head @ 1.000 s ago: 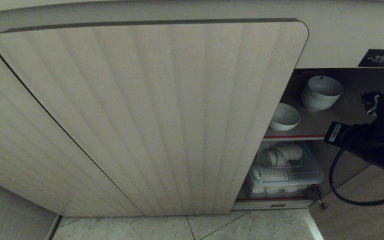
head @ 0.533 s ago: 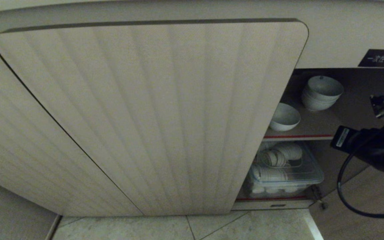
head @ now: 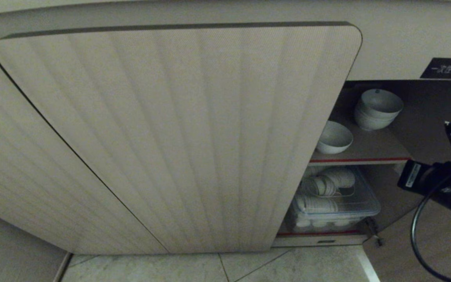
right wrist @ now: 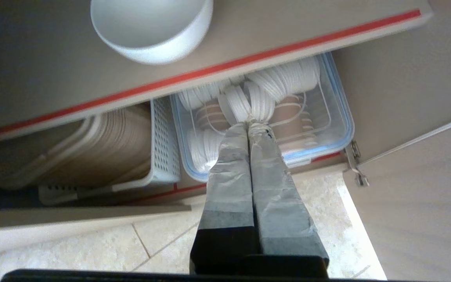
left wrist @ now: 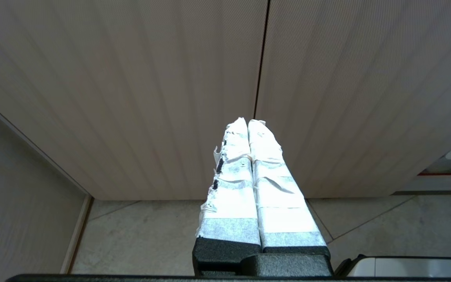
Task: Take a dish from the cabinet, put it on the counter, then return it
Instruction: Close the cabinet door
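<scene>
Closed, empty right hand (right wrist: 248,126) hangs before the open cabinet (head: 178,133) over pale floor tiles (right wrist: 163,243).

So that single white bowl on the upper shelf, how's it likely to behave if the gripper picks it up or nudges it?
The single white bowl looks rigid and glazed, so probably slippery against taped fingers and breakable if dropped. It sits upright near the shelf's red-striped edge, so a nudge would likely slide it rather than tip it.
</scene>
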You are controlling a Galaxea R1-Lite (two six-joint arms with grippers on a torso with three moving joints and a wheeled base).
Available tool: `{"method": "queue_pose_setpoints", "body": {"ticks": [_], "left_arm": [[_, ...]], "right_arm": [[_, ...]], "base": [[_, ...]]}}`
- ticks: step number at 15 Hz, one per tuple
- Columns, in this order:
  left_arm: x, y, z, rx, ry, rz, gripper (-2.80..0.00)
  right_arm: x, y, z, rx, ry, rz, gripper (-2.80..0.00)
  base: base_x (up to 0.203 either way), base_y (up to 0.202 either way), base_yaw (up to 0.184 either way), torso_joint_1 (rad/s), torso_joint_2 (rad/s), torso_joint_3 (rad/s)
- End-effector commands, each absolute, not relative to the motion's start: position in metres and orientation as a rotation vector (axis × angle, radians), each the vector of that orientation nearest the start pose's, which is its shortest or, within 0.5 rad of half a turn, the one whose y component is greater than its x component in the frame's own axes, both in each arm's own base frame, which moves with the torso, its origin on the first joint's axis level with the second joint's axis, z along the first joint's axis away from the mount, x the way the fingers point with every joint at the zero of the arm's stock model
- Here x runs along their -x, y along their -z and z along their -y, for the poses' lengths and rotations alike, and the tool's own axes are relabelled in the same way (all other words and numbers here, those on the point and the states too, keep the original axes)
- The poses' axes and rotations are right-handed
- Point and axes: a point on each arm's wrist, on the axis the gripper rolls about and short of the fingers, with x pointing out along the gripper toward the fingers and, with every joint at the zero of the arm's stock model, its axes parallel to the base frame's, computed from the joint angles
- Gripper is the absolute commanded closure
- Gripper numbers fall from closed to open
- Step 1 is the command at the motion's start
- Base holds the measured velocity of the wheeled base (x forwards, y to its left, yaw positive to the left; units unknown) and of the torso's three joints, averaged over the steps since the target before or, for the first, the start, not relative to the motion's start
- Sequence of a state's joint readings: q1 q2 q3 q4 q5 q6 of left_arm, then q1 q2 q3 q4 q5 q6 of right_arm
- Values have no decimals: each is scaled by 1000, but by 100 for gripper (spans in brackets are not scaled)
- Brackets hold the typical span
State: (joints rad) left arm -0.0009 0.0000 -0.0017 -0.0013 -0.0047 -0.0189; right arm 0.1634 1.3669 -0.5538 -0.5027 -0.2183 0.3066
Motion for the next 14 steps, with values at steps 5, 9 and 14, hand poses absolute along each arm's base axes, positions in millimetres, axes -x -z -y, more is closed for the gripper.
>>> {"method": "queue_pose_setpoints", "body": {"ticks": [5,9,14], "left_arm": [[23,-76,0,20,6,3,0],[23,-76,0,20,6,3,0],[23,-76,0,20,5,3,0]], "right_arm": [[-187,-189,-26,-254,97,-266,0],[-176,-185,-24,-255,99,-266,0],[-159,-176,-21,-254,99,-277,0]], "base": [[0,0,0,0,0,0],[0,0,0,0,0,0],[0,0,0,0,0,0]]}}
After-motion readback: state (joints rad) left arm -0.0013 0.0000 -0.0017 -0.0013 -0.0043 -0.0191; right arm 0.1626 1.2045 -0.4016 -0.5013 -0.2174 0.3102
